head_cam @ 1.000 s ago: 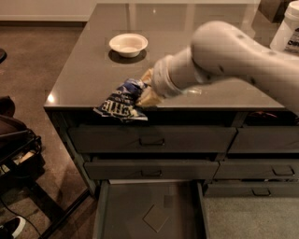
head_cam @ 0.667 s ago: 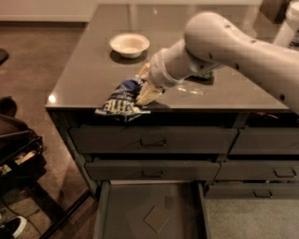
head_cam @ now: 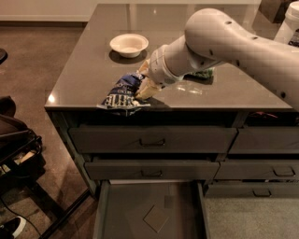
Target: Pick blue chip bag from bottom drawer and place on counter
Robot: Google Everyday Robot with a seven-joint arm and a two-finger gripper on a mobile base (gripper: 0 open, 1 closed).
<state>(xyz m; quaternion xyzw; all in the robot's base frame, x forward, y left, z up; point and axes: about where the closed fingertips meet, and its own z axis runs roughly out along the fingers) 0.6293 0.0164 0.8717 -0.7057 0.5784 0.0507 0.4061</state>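
— Held over the counter [head_cam: 93, 70] near its front edge, the blue chip bag [head_cam: 122, 93]: why is the gripper [head_cam: 141, 84] on it?
— It pinches the bag's right end, likely to lower it flat; the bottom drawer [head_cam: 126, 210] stands open below.

Dim room, brown floor, one big block of drawers.
Brown floor [head_cam: 46, 51] runs off to the left, up to a pale wall strip [head_cam: 42, 14] along the top. Dark clutter [head_cam: 18, 149] huddles at the left edge, with a shoe [head_cam: 11, 228] poking in below it. A light glint [head_cam: 51, 99] sits on the corner of the counter [head_cam: 88, 70], and the hand [head_cam: 142, 86] is near the counter's front edge, above the dark-grey cabinet [head_cam: 187, 140].
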